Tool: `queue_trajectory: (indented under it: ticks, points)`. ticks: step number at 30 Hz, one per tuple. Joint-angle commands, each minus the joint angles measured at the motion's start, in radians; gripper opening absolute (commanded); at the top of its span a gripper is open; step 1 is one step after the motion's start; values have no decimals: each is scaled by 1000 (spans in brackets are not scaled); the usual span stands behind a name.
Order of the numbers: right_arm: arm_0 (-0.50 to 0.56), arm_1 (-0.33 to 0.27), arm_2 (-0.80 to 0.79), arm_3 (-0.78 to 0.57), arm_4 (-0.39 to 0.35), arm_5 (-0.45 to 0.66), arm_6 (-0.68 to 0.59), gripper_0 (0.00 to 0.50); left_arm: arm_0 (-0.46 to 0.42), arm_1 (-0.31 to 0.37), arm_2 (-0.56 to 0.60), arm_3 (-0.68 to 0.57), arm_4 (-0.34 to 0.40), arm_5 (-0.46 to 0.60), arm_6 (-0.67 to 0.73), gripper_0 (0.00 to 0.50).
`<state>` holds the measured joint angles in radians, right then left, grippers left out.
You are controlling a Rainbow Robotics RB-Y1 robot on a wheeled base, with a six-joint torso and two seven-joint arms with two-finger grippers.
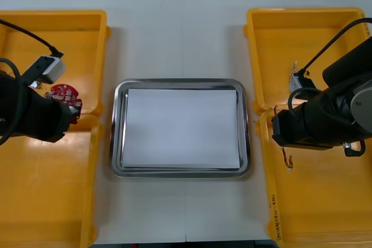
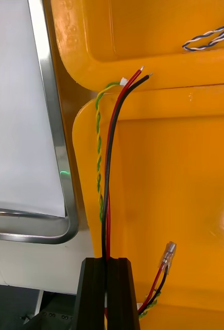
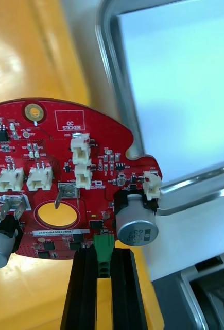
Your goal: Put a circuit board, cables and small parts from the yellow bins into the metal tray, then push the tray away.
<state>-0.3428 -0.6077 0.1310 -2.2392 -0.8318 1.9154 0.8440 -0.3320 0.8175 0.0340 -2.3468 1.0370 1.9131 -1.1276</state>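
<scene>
Off the side edges of the tray [image 1: 117, 143], board [image 3: 65, 175] is clamped in left gripper [image 3: 104, 253], cables [image 2: 109, 154] in right gripper [image 2: 107, 264], best laid flat inside.

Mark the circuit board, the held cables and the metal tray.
circuit board [image 3: 55, 154]: left wrist view, red face.
cables [image 2: 108, 165]: right wrist view, red and black pair, midway along.
metal tray [image 1: 180, 82]: front view, far rim.

The light table [image 1: 183, 33] carries a metal tray [image 1: 117, 137], white inside, at its middle. Yellow bins flank it, end to end on each side: the left far bin [image 1: 81, 33] and left near bin [image 1: 46, 201], the right far bin [image 1: 279, 39] and right near bin [image 1: 317, 213].
</scene>
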Motion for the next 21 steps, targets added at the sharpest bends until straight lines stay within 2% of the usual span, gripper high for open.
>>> queue_trajectory:
  ticks: [1,8,12,21]
  points:
    - [-21,-9,10,-5,2,5,-26,0,-144,45,-126,30,40,7,210,0]
    - [-22,-7,9,-5,2,5,-25,0,-314,40,-347,90,54,7,324,0]
    - [-21,-9,7,-5,2,5,-23,0,-392,6,-457,136,47,7,368,0]
    - [-22,-7,9,-5,3,5,-23,0,-406,-127,-537,205,-80,7,353,0]
